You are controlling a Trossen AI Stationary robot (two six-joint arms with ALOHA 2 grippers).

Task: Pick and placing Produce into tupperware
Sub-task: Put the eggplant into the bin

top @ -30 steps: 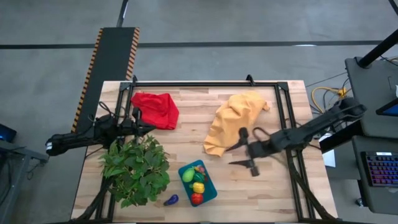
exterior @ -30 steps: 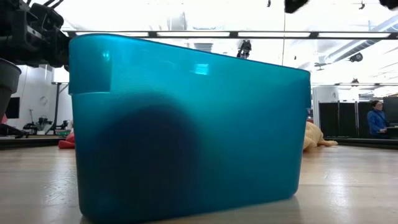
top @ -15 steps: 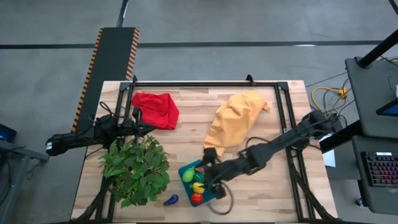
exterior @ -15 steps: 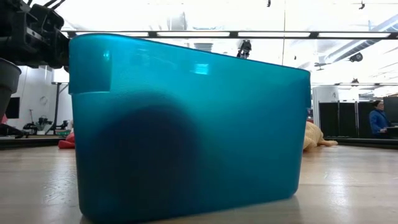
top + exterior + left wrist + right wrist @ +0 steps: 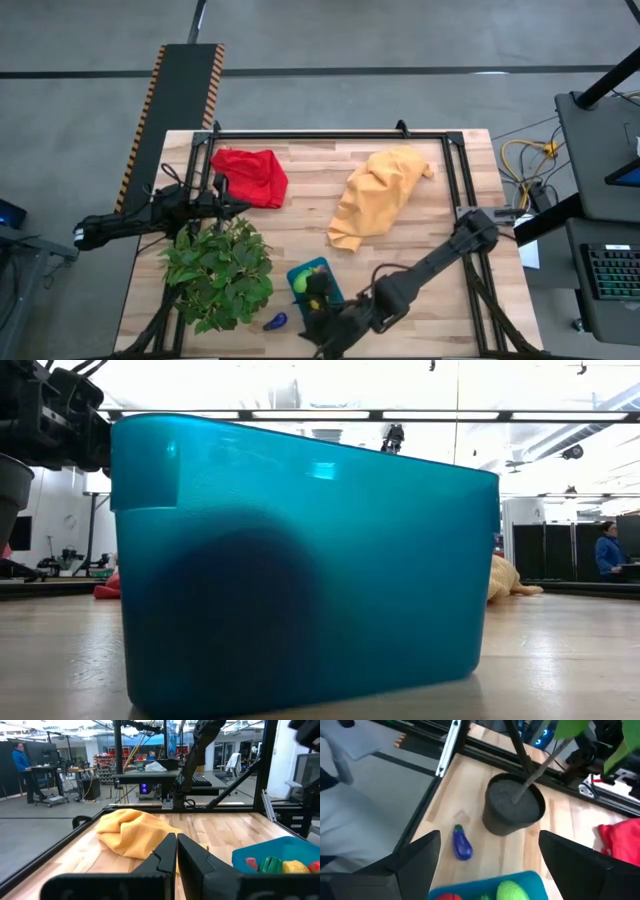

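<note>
The teal tupperware [image 5: 312, 277] stands near the table's front edge and fills the low view [image 5: 300, 560]. It holds green [image 5: 512, 890], red [image 5: 447, 896] and yellow [image 5: 295, 866] produce. A purple toy eggplant [image 5: 275, 321] lies on the table to its left, also in the right wrist view [image 5: 462, 845]. My right gripper [image 5: 316, 320] is open and empty over the tupperware's near end, pointing toward the eggplant; its fingers [image 5: 415, 857] stand wide apart. My left gripper [image 5: 238, 207] is shut and empty at the table's left, above the plant.
A leafy green plant [image 5: 218, 270] in a dark pot [image 5: 515, 810] stands left of the tupperware, close to the eggplant. A red cloth [image 5: 250, 175] lies at the far left, a yellow-orange cloth [image 5: 375, 195] at the far middle. A person [image 5: 606, 550] stands in the room behind.
My right gripper has swept from the table's right middle toward the near edge and the left, over the tupperware, and has turned toward the eggplant and the plant pot. It stays open. The produce and the tupperware have kept their places.
</note>
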